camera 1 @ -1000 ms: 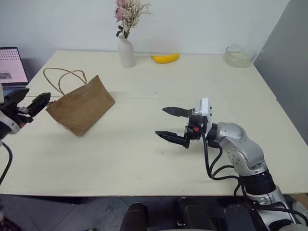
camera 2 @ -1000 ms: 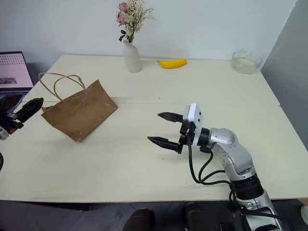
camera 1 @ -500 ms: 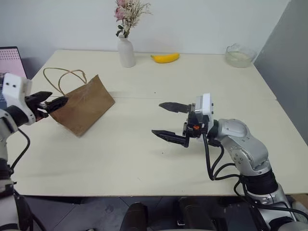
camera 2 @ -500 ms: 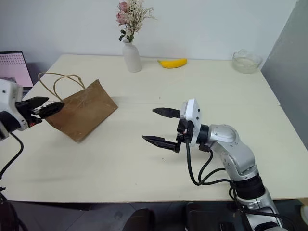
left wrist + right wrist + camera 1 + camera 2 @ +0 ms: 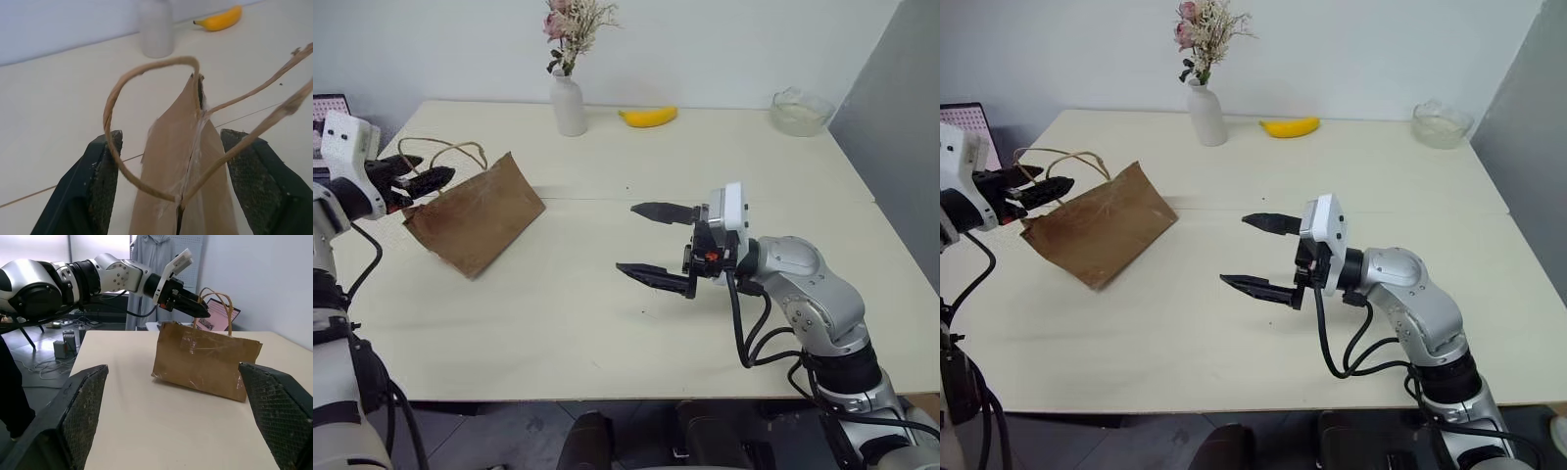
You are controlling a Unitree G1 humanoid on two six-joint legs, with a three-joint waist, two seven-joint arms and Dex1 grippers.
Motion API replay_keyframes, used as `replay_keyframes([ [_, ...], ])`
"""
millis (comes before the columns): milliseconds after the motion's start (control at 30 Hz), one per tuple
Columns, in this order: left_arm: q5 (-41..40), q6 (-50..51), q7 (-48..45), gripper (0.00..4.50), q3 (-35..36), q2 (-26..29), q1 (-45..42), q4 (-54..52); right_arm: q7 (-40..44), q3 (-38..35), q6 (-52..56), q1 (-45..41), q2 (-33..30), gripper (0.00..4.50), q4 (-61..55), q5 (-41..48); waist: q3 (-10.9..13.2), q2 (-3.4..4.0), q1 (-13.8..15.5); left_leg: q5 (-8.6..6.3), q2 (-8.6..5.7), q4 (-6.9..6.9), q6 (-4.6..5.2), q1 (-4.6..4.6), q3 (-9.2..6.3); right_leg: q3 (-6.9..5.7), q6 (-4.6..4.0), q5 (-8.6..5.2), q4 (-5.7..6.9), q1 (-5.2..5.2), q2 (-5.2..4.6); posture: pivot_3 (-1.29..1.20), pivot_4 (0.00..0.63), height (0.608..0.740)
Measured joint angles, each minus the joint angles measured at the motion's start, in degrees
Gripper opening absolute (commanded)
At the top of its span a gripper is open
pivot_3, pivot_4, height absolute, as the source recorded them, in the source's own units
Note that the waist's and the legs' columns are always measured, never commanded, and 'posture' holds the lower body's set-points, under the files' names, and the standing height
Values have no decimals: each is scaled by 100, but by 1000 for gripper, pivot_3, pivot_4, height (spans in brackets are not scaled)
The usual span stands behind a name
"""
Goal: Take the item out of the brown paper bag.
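**Reaching for the bag mouth, left side**

Closing in on the bag [image 5: 477,212] now: your left gripper [image 5: 423,180] sits at the bag's top edge, fingers apart, with the mouth and the near handle loop [image 5: 128,105] lying between them in the left wrist view. Nothing is pinched yet. The bag stands on the table [image 5: 607,323], leaning, mouth pressed nearly flat.

The right gripper [image 5: 651,241] hangs over mid-table, well apart from the bag, fingers spread wide and pointing toward it. Empty.

The item: not visible. Presumably inside the bag; the paper shows no clear bulge, so you cannot tell where it sits.

Notes for this step:
- Judge which layer you want before closing. The wrist view shows both paper walls pressed together between the fingers; clamp both and you seal the mouth.
- Better bet: catch one handle loop or one wall only, then lift a little so the mouth gapes.
- Paper is light and crinkled; expect the bag to slide or tip rather than resist. Lift gently and keep the base on the table.
- Hold the right gripper back until the mouth is open, then bring it in along the opening, not through the side wall.
- Leave the banana [image 5: 648,117], vase [image 5: 571,106] and glass bowl [image 5: 800,111] at the far edge alone; they are clear of your path.
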Motion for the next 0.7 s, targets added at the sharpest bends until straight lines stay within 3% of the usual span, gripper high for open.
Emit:
replay_keyframes([
  [67, 11, -43, -54, 3347, 0, 0, -114, 121, -2, 0, 2, -2, -5, 4500, -32, 16, 0, 0, 0, 0, 0, 1, 0, -1, 0, 0, 0, 0, 0, 0, 0, 0, 150, 740],
  [167, 21, -68, -194, 2714, 0, 0, -192, 217, -2, -1, 14, -4, -13, 4500, -39, 67, 0, 0, -1, 0, -1, 1, 0, -1, 0, -1, 0, 0, 1, 0, 0, 0, 150, 740],
  [433, 39, -152, -658, 111, -3, 2, -211, 327, 309, -18, 131, -155, -228, 4500, -110, 455, 0, 0, -3, 0, -1, 3, 0, -3, -3, -4, 0, 0, 1, -1, 0, 0, 150, 740],
  [700, 225, -328, -1036, 23, -202, 2, -602, 602, 339, -10, 177, -238, -305, 4500, -112, 461, -1, -2, 3, 0, -3, 11, 0, -23, -1, -16, 0, 0, 3, -11, 1, 0, 150, 740],
])
